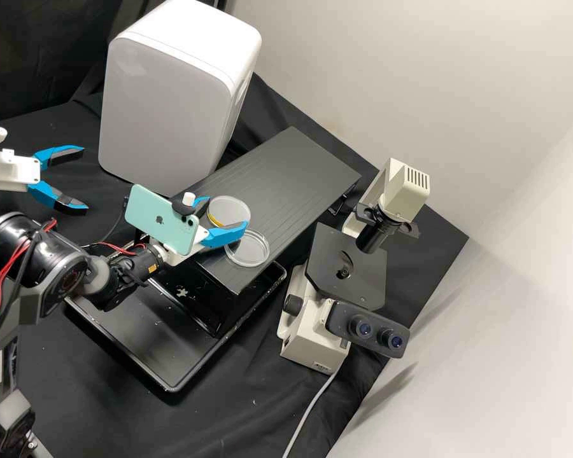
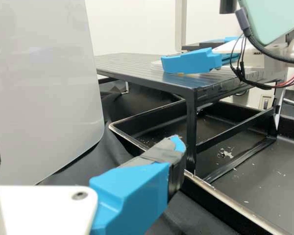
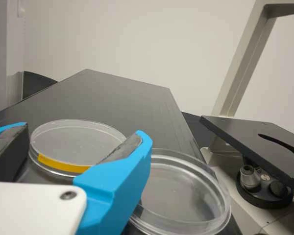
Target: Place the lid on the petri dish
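Broadly, surface [image 1: 248, 407]: black-draped, carrying everything below.
White appliance [image 1: 172, 95]: tall and rounded, at the far left, behind the rack.
Rack [image 1: 286, 172]: black and slatted, standing in a shallow black tray [image 1: 140, 343]; both dish halves at its near end.
Microscope [image 1: 344, 299]: beside the rack, on the side away from the left arm.
Left gripper [image 1: 83, 178]: fingers spread wide, nothing between them, near the white appliance, well apart from the dish halves.
Right gripper [image 1: 221, 216]: over the rack's near end, closed in on the yellow-banded dish half [image 3: 73, 142], one finger on each side of its rim.
Yellow-banded dish half: in that grip, seemingly tilted off the slats; probably the lid, though not certain.
Clear dish half [image 1: 247, 248]: flat on the rack, just beside the held half on the microscope side, partly under the outer finger.
Deciding relation: target straight sideways from the right gripper, toward the microscope; round, so no long axis to line up; right arm far nearer.
Next move, as a guess: right gripper opening to release the held half beside the clear one.
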Robot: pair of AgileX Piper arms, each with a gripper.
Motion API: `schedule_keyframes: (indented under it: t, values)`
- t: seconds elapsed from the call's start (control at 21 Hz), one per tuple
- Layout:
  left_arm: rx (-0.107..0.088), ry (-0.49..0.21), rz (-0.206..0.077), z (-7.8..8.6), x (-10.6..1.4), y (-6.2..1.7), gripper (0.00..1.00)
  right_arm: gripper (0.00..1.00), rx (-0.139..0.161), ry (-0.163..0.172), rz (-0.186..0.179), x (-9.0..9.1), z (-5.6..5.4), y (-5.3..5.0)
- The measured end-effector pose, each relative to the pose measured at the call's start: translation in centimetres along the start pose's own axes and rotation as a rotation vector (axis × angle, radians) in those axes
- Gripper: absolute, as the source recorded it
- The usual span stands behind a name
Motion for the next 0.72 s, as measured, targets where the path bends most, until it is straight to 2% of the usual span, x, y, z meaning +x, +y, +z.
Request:
schedule_keyframes:
  t: [0.24,0.43,0.72]
  values:
    - [0.000,0.000,0.000,0.00,0.00,0.00,1.00,0.00,-0.007,0.012,-0.006,0.01,-0.07,-0.03]
    - [-0.001,0.002,-0.009,-0.06,0.11,-0.23,1.00,0.00,-0.007,0.004,-0.001,0.04,0.16,0.12]
    - [-0.001,0.002,-0.009,-0.06,0.11,-0.23,1.00,0.00,-0.006,0.002,0.000,0.04,0.17,0.13]
